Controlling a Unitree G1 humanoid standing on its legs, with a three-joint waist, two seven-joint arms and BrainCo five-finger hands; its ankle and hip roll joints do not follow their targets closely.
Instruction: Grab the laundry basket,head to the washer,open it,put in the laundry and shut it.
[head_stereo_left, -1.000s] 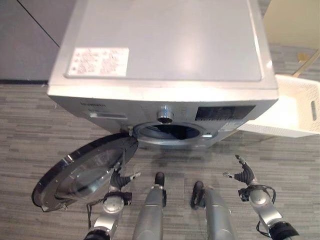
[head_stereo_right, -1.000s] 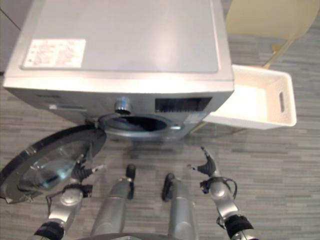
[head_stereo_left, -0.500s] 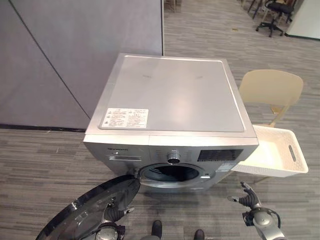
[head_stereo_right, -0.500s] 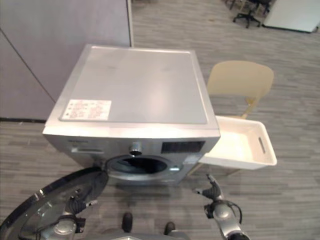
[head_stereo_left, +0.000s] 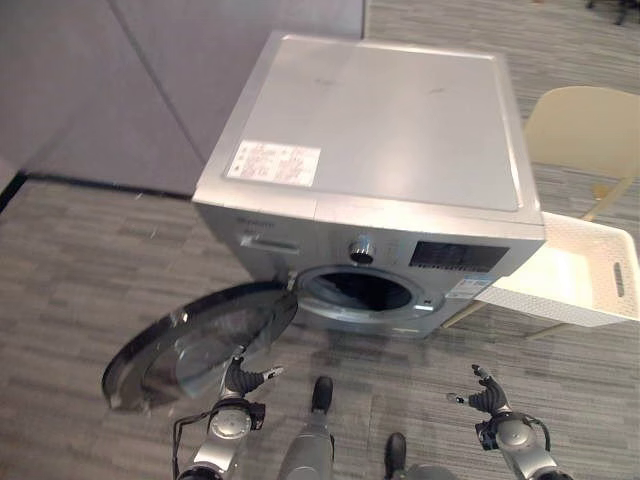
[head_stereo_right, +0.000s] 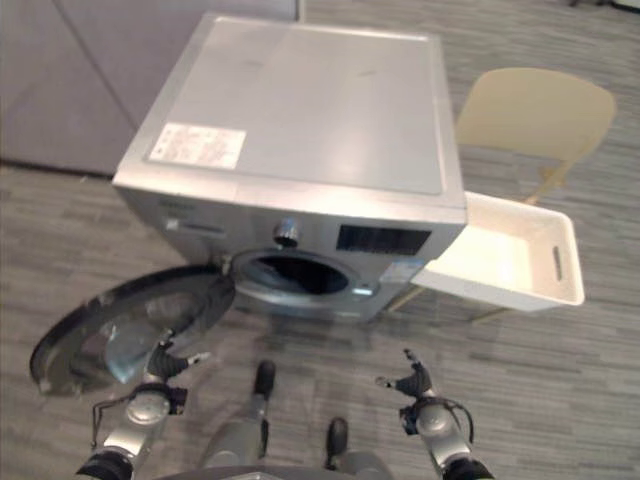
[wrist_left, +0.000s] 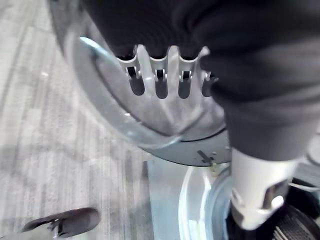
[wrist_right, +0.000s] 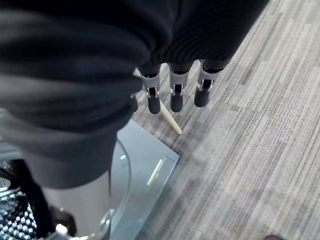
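The silver front-loading washer (head_stereo_left: 380, 120) stands before me with its round glass door (head_stereo_left: 200, 340) swung wide open to the left. Its drum opening (head_stereo_left: 360, 290) shows dark inside. A white laundry basket (head_stereo_right: 510, 260) sits to the washer's right on a beige chair (head_stereo_right: 535, 110), its inside bare white. My left hand (head_stereo_left: 245, 380) hangs open just below the door's lower edge, and its straight fingers (wrist_left: 157, 85) point at the door glass (wrist_left: 125, 125). My right hand (head_stereo_right: 410, 382) is open and holds nothing, low over the floor in front of the washer's right side.
A grey partition wall (head_stereo_left: 120, 80) stands behind and left of the washer. Grey striped floor (head_stereo_left: 80, 270) lies all around. A slanted chair leg (wrist_right: 170, 122) shows past my right hand's fingers (wrist_right: 172, 95).
The camera has shifted, so the whole scene sits differently in the picture. The door stays open, and both hands stay low and open in front of the washer.
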